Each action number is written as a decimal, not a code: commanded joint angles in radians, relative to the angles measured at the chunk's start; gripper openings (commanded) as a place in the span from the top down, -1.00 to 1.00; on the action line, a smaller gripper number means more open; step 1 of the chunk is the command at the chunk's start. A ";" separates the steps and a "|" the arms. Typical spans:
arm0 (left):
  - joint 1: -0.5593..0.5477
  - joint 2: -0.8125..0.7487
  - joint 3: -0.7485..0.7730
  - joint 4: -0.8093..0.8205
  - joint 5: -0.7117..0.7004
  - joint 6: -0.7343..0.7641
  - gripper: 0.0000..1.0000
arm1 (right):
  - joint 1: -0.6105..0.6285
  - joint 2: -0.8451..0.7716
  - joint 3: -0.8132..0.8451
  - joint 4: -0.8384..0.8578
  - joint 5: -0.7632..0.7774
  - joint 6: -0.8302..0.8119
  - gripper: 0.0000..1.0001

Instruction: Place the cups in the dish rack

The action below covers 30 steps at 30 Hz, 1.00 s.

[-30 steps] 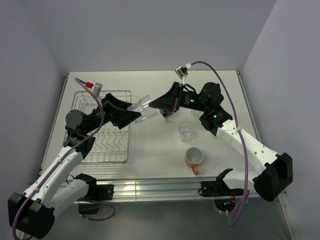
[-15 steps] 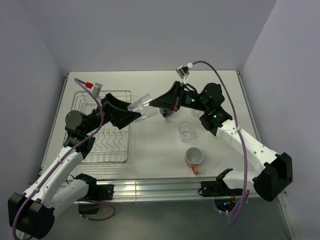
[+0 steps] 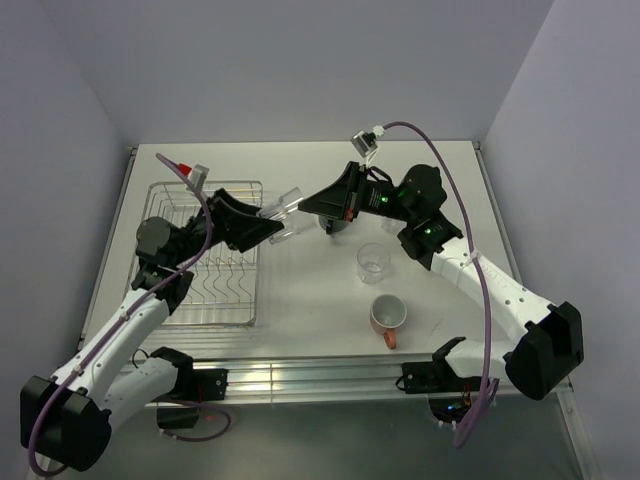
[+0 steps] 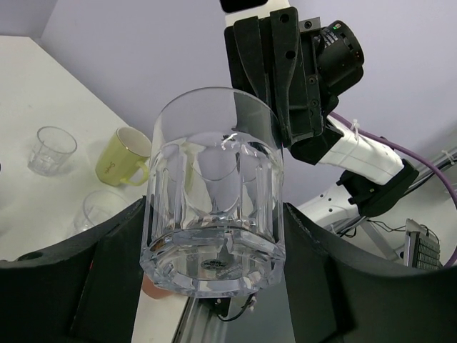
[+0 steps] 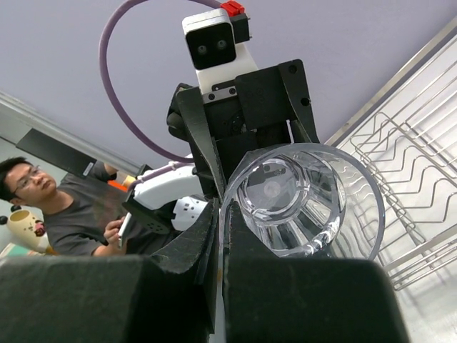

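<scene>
A clear tumbler (image 3: 283, 205) hangs in the air between the two arms, above the bench (image 3: 300, 290) just past the right edge of the dish rack (image 3: 225, 300), and both arms have hold of it. The left gripper (image 3: 268, 222) has its jaws clamped across the faceted body near the thick base. The right gripper (image 3: 305, 207) has its jaws pinched on the glass wall at the rim, one finger inside the mouth and one outside. This reads as a handover. The rack sits on the left arm's side, while the loose cups stand on the right: another tumbler (image 3: 373, 262) and an orange mug (image 3: 388, 315), with a yellow-green cup (image 4: 128, 157) showing in the left wrist view. The right arm probably fetches and the left arm loads. The rim pinch suits lifting a cup straight off the bench, and the grip across the body should give the left arm better control for turning the glass over. The tumbler's long axis lies roughly level along the line between the two grippers, with the base toward the left arm and the open mouth toward the right. The right wrist camera looks sideways into it. To sit on the prongs it would probably need tipping mouth-down. The left arm covers part of the rack, so I cannot tell whether any cup is already loaded.
</scene>
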 commanded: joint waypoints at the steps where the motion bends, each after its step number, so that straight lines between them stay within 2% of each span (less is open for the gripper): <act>1: -0.009 0.006 0.029 0.043 0.076 -0.017 0.39 | -0.009 0.001 0.014 0.064 0.051 -0.032 1.00; 2: -0.009 0.007 0.036 0.042 0.077 -0.019 0.56 | -0.009 0.001 0.014 0.058 0.056 -0.035 1.00; 3: -0.009 0.007 0.041 0.040 0.076 -0.020 0.89 | -0.009 -0.002 0.016 0.052 0.059 -0.045 1.00; 4: -0.009 0.006 0.045 0.037 0.074 -0.023 1.00 | -0.009 -0.003 0.016 0.038 0.066 -0.050 1.00; 8: -0.009 -0.005 0.091 -0.019 0.053 0.006 1.00 | -0.007 -0.005 0.020 -0.005 0.091 -0.078 1.00; 9: -0.009 -0.008 0.104 -0.079 0.044 0.019 1.00 | -0.009 -0.008 0.020 -0.019 0.099 -0.094 0.92; 14: -0.009 -0.034 0.183 -0.228 -0.011 0.110 0.99 | -0.010 -0.034 0.023 -0.125 0.163 -0.154 0.39; 15: -0.009 -0.036 0.197 -0.272 -0.019 0.121 1.00 | -0.012 -0.043 0.026 -0.141 0.187 -0.174 0.20; 19: -0.008 -0.034 0.243 -0.349 -0.050 0.162 1.00 | -0.024 -0.063 0.026 -0.206 0.226 -0.208 -0.15; 21: -0.005 -0.034 0.268 -0.380 -0.068 0.177 1.00 | -0.038 -0.069 0.025 -0.227 0.237 -0.223 -0.23; 25: 0.012 -0.014 0.341 -0.539 -0.146 0.274 0.99 | -0.068 -0.120 0.010 -0.315 0.325 -0.259 -0.32; 26: 0.020 -0.008 0.380 -0.620 -0.169 0.292 0.99 | -0.076 -0.132 0.005 -0.335 0.347 -0.266 -0.32; 30: 0.108 0.053 0.469 -0.823 -0.319 0.354 1.00 | -0.089 -0.178 0.031 -0.494 0.508 -0.378 -0.35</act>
